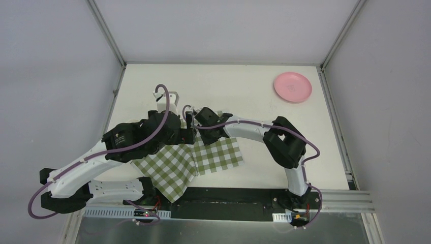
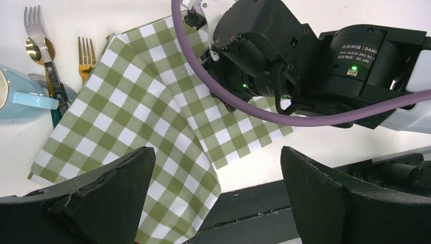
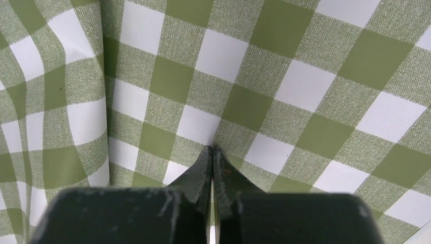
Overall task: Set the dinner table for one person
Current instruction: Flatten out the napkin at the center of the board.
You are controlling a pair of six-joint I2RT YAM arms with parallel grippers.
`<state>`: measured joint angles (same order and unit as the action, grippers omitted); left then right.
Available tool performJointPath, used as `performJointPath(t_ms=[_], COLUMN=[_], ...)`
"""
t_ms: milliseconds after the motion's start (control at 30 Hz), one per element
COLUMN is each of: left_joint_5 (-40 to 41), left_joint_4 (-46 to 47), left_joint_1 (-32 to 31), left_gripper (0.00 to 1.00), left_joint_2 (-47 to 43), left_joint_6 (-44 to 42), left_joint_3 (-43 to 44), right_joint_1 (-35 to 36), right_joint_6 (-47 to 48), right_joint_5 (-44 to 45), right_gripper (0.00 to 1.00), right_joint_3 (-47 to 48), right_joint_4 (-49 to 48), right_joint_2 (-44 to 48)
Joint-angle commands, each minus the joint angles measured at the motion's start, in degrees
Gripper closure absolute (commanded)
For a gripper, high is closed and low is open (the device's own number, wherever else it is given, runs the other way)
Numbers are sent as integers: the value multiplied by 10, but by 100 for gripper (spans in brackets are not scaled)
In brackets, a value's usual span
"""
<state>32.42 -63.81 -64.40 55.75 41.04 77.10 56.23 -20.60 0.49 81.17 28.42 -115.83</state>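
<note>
The white dinner table (image 1: 244, 81) carries a green-and-white checked cloth (image 1: 208, 155), rumpled, its near corner hanging over the front edge. My right gripper (image 3: 212, 148) is shut on a pinched fold of the cloth (image 3: 284, 86). My left gripper (image 2: 217, 168) is open and empty above the cloth (image 2: 137, 112) near its far edge. A pink plate (image 1: 293, 87) lies at the back right. In the left wrist view a silver fork (image 2: 33, 23), gold spoon (image 2: 31, 50), gold fork (image 2: 86, 56) and light blue mug (image 2: 20, 96) lie beside the cloth.
Both wrists crowd together over the cloth's far edge in the top view, and the left arm (image 1: 142, 137) hides the cutlery and mug there. Aluminium rails (image 1: 335, 107) edge the table. A black strip (image 1: 223, 195) runs along the front.
</note>
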Motion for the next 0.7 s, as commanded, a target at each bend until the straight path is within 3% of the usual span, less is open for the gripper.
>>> performJointPath(t_ms=[0, 667], left_joint_5=[-2, -5], left_joint_4=[9, 11], left_joint_1=[3, 3], left_gripper=[1, 1], left_joint_2=[-12, -5], left_joint_6=[3, 2], left_joint_3=[0, 1], right_joint_1=[-25, -112], right_joint_6=[7, -12], right_joint_5=[88, 111], right_gripper=[100, 100], right_joint_3=[-50, -145], right_joint_4=[44, 46], right_joint_2=[-1, 98])
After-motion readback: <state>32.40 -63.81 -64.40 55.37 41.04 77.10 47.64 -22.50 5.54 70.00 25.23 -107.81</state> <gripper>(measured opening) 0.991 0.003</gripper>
